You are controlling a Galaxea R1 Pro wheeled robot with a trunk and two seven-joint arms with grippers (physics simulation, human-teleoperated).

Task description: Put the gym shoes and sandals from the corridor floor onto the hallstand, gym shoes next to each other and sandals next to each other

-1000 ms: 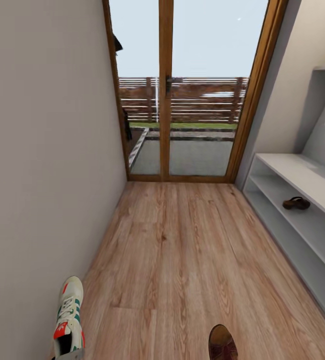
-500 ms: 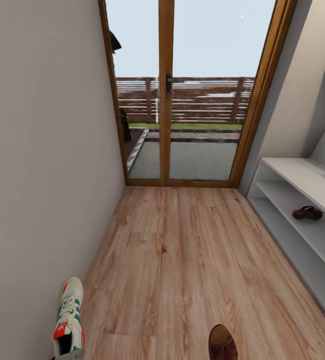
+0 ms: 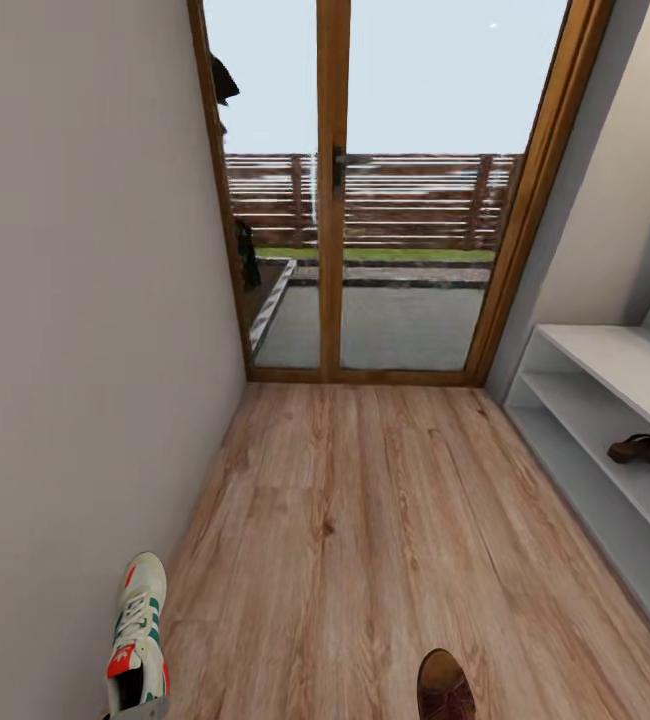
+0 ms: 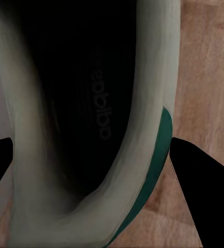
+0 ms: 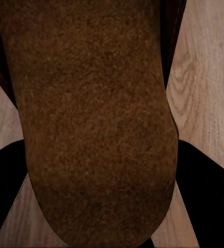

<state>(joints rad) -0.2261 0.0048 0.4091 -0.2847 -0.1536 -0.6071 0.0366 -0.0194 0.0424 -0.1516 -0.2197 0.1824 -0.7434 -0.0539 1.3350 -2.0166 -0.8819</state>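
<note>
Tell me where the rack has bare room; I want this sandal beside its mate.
On the hallstand, the upper shelf slot holds one sandal; bare shelf runs from it toward the glass door. The broad low top is also bare as far as it shows. The corridor floor is open between the gym shoe by the wall and the rack.

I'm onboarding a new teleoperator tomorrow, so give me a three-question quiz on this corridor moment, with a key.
1. True or false: a sandal already lies on a shelf of the hallstand.
2. What sits between the left gripper's fingers in its wrist view? A) a gym shoe B) a sandal C) a door handle
3. Fill in: in the right wrist view, a brown ____ lies between the right gripper's fingers.

Key: 1 true; 2 A, the gym shoe; 3 sandal.
</note>
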